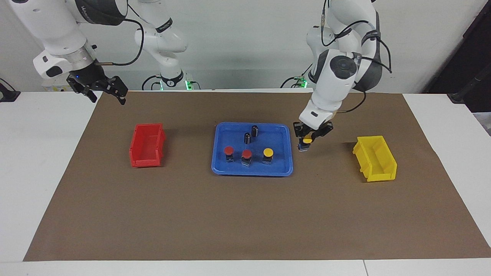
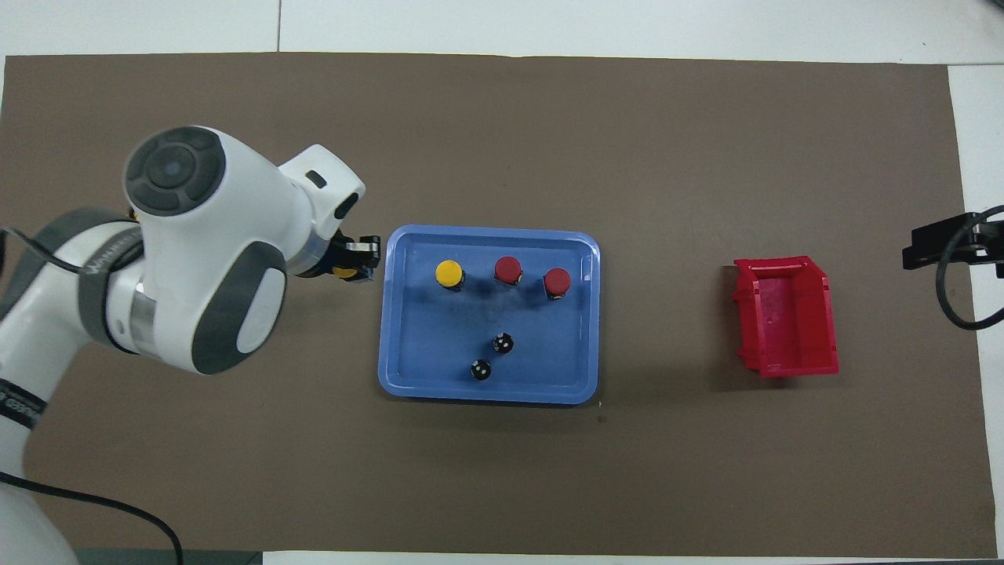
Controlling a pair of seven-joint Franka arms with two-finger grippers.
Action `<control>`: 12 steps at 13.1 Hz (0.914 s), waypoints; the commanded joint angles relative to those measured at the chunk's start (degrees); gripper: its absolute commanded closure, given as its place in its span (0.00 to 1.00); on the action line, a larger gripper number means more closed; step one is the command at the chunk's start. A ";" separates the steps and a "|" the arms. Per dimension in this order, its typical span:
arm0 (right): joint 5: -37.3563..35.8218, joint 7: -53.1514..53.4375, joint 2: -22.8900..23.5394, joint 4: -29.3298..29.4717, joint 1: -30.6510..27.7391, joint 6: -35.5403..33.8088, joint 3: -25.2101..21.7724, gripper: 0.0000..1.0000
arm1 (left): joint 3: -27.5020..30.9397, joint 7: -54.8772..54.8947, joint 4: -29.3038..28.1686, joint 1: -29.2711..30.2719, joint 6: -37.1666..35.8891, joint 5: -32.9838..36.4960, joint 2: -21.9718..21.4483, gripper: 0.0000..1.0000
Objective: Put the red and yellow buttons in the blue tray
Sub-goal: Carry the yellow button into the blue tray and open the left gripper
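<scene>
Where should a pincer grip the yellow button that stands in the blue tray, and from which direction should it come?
Probably from straight above. The yellow button stands upright in the blue tray, its round cap on top of a dark blocky body. The pincer should close on the flat sides of the body just under the cap. One red button stands close beside it, so keep the fingers off that side.

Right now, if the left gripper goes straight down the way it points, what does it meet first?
The left gripper, shut on a yellow button, seems to hang just outside the blue tray. Probably bare brown mat, possibly the tray's rim; depth is unclear.
</scene>
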 commanded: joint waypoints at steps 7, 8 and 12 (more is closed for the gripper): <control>-1.50 -1.60 -0.09 0.45 -0.28 -0.70 0.41 0.00 | 1.05 -2.41 -6.12 -3.43 13.39 -2.07 4.07 0.99; -1.50 -1.69 -0.09 0.45 -0.28 -0.70 0.41 0.00 | 1.05 -2.50 -6.13 -3.43 13.57 -2.07 4.77 0.99; -1.50 -1.69 -0.09 0.54 -0.28 -0.70 0.41 0.00 | 1.23 -1.53 -4.38 -3.17 11.83 -1.98 4.95 0.17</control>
